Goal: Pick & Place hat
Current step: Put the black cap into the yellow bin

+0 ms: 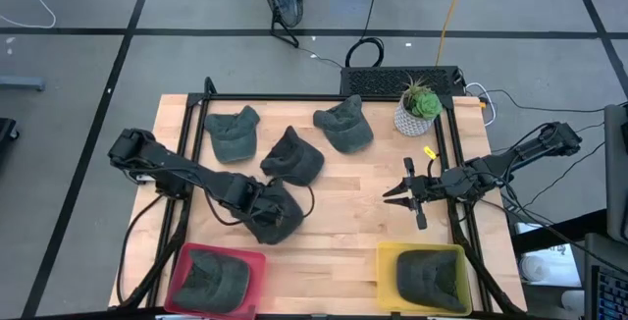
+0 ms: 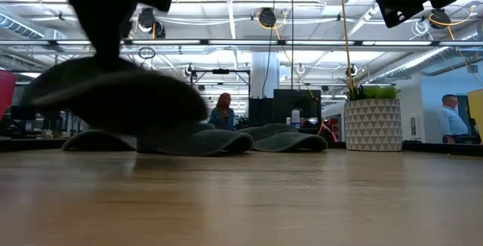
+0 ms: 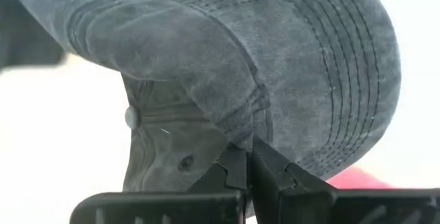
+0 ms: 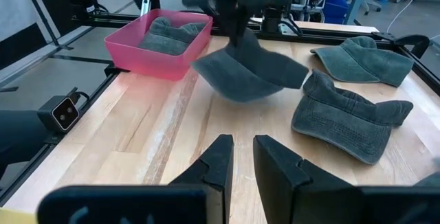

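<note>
Six dark caps show in the high view. At lower left of the frame one lies in the pink bin, which sits at the tabletop's bottom edge. Just above the bin's right end, the left end effector is clamped on the held cap, its fingers pinching the fabric near the crown; in the low view this cap hangs clear of the wood. Three more lie loose along the upper middle of the frame: the left cap, the middle cap and the right cap, the middle one sitting just above the held cap with only a narrow gap. The sixth rests in the yellow bin at lower right, also on the bottom edge.

One potted plant stands at upper right, against the black frame rail.

The right end effector hovers at right of centre with its fingers a narrow way apart, gripping nothing. Between the two end effectors, and between the two bins, bare wood lies open.
</note>
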Controlling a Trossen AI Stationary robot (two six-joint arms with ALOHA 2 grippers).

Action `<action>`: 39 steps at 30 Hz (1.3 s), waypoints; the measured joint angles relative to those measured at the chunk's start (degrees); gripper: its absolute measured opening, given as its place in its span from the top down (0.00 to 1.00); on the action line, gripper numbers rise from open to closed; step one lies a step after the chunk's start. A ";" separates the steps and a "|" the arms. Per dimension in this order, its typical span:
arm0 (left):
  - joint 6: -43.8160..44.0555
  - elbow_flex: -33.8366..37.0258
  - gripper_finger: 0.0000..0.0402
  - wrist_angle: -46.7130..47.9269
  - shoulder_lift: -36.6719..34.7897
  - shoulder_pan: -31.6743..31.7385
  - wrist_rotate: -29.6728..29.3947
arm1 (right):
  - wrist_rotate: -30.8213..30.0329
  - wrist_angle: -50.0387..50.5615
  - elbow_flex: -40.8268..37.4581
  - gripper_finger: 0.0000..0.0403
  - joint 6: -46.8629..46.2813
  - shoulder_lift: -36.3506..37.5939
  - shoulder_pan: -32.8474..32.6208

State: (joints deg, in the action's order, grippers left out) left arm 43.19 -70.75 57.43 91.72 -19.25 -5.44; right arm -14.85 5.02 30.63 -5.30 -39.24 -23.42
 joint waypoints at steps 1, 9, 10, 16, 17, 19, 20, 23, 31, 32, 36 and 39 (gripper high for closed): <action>-0.82 -1.48 0.98 -0.24 0.00 -0.43 -1.25 | 0.00 -0.01 0.00 0.89 0.00 0.00 0.02; -8.81 -8.45 0.99 -6.14 0.00 -1.50 -7.55 | -0.02 -0.13 0.00 0.89 -0.01 0.00 0.02; -10.31 -8.47 0.98 -7.78 -0.02 -1.36 -7.94 | -0.02 -0.24 0.00 0.89 0.00 0.00 0.03; -16.41 -8.26 0.99 -17.28 4.11 0.08 -4.23 | -0.02 -0.48 0.00 0.89 -0.01 0.02 0.04; -17.40 -8.23 0.99 -18.32 5.10 0.32 -3.28 | -0.02 -0.47 0.00 0.89 0.00 0.02 0.04; -19.21 -8.23 0.98 -19.12 6.86 0.63 -2.42 | -0.02 -0.44 0.00 0.89 0.00 0.02 0.04; -20.05 -8.23 0.98 -18.92 7.66 0.87 -1.98 | -0.02 -0.41 0.00 0.89 0.00 0.02 0.04; -22.54 -8.21 0.99 -19.21 9.82 1.49 -1.24 | -0.04 -0.16 0.00 0.89 0.00 0.01 0.04; -27.56 -8.21 0.97 -21.03 12.90 2.51 -0.67 | -0.04 -0.04 0.00 0.89 0.38 0.02 0.04; -28.10 -8.21 0.98 -21.04 12.94 2.51 -0.64 | -0.04 -0.14 -0.06 0.89 0.13 0.00 0.04; -29.17 -8.21 0.98 -21.13 12.94 2.95 -1.02 | -0.03 -0.45 -1.83 0.89 -0.24 0.00 0.04; -27.86 -8.21 0.92 -21.16 12.71 3.70 -2.20 | -0.04 -0.38 -2.81 0.89 -0.96 0.00 0.04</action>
State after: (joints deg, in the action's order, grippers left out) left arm 15.33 -78.96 36.27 104.43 -15.54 -7.63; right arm -14.90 4.64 27.83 -6.26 -39.24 -23.38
